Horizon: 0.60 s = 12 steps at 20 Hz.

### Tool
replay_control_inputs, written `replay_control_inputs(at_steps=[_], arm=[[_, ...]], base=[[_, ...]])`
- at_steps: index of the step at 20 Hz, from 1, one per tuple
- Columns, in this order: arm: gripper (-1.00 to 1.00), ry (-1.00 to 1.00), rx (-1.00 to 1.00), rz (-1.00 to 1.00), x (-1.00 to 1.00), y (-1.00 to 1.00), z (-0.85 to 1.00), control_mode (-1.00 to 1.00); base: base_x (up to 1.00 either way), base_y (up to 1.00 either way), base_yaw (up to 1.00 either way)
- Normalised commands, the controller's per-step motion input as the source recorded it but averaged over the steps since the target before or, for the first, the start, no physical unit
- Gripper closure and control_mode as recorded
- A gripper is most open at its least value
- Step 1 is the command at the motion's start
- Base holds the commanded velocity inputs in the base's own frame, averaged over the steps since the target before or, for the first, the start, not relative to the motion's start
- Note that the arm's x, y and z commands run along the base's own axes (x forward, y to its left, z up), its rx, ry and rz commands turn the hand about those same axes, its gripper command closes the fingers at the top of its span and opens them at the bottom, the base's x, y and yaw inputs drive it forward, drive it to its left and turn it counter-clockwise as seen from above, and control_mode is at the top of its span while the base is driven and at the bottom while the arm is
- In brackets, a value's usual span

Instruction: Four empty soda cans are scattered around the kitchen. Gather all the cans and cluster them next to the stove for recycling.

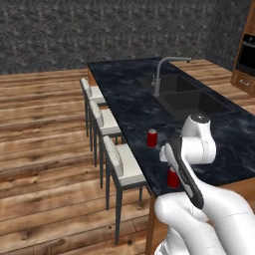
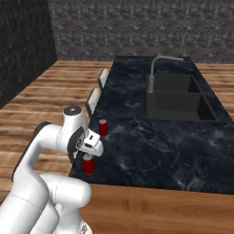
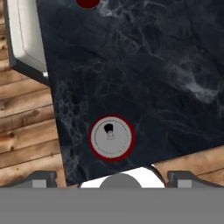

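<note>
A white robot arm poises its gripper [image 2: 93,147] directly above a red soda can [image 3: 111,137] standing upright near the corner of a dark marble tabletop [image 2: 164,137], jaws spread wide and holding nothing. A second can [image 2: 103,127] stands farther along the same edge, well apart from the first, beside a row of white stools [image 1: 122,164]. A double sink [image 2: 178,98] with a silver faucet [image 1: 162,74] lies beyond.
</note>
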Motion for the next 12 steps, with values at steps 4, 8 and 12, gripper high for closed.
replay_control_inputs(at_steps=[4,8,12], arm=[[-1.0,0.0,0.0,0.0,0.17,0.0,-0.19,-1.0],[-1.0,0.0,0.0,0.0,0.15,0.0,-0.2,-1.0],[-1.0,0.0,0.0,0.0,0.06,-0.04,-0.24,-1.0]], base=[[0.0,0.0,0.0],[0.0,0.0,0.0],[0.0,0.0,0.0]])
